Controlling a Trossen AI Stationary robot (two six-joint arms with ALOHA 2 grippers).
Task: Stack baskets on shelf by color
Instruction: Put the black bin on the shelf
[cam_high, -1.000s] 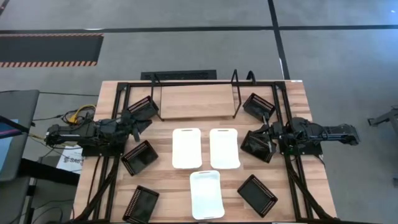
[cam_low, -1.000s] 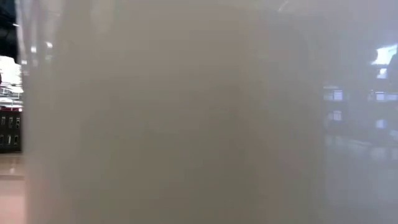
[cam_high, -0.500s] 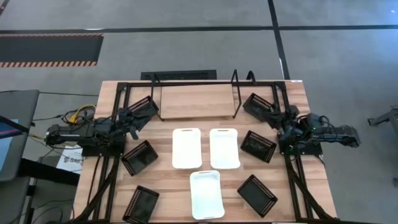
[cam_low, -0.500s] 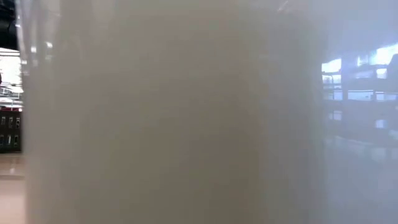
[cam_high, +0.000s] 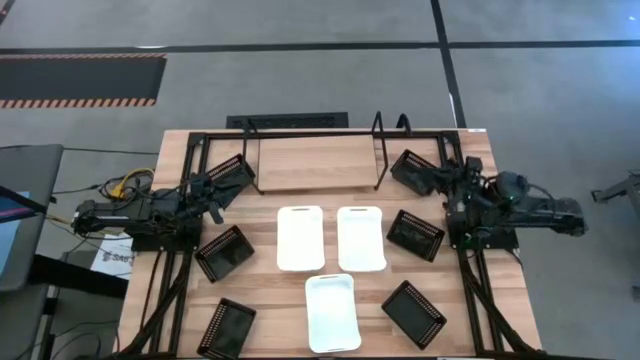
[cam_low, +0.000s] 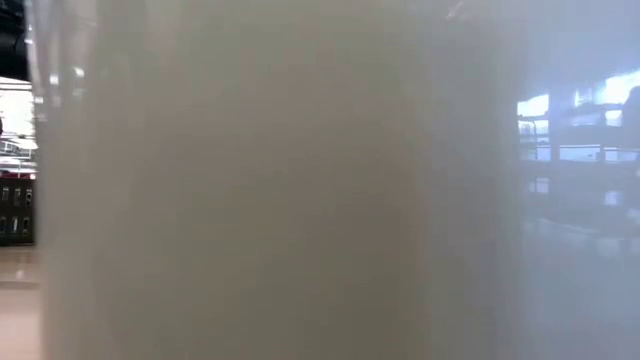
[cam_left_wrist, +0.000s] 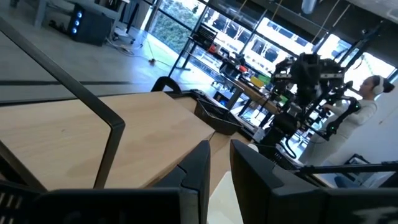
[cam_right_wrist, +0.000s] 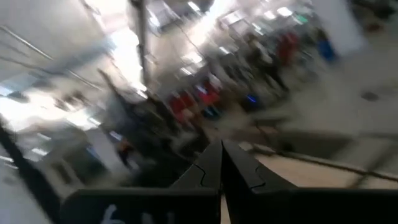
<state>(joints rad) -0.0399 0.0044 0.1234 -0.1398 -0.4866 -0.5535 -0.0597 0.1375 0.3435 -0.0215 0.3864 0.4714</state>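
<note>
Six black mesh baskets lie on the table in the high view: far left (cam_high: 230, 172), middle left (cam_high: 224, 252), near left (cam_high: 226, 327), far right (cam_high: 412, 168), middle right (cam_high: 414, 233) and near right (cam_high: 413, 313). Three white baskets (cam_high: 300, 238), (cam_high: 361, 238), (cam_high: 332, 312) rest on their bottoms in the middle. The shelf (cam_high: 315, 163) stands at the far edge. My left gripper (cam_high: 214, 190) (cam_left_wrist: 221, 152) is at the far-left basket's near corner, its fingers a narrow gap apart. My right gripper (cam_high: 446, 186) (cam_right_wrist: 221, 149) is shut beside the far-right basket. My left gripper stands at the near corner of the far-left black basket. The table top and a white basket show through the gap between its fingers. Whether it touches the basket, I cannot tell.
Black table-frame bars (cam_high: 190, 160) (cam_high: 462, 250) run along both sides and the far edge. Upright wire dividers (cam_high: 250, 150) (cam_high: 380, 150) flank the shelf's wood panel. A pale surface (cam_low: 280, 180) close to the lens fills the low view.
My right gripper has drawn away from the middle-right black basket, which stays on the table. It has moved toward the far edge and now stands beside the far-right basket.
</note>
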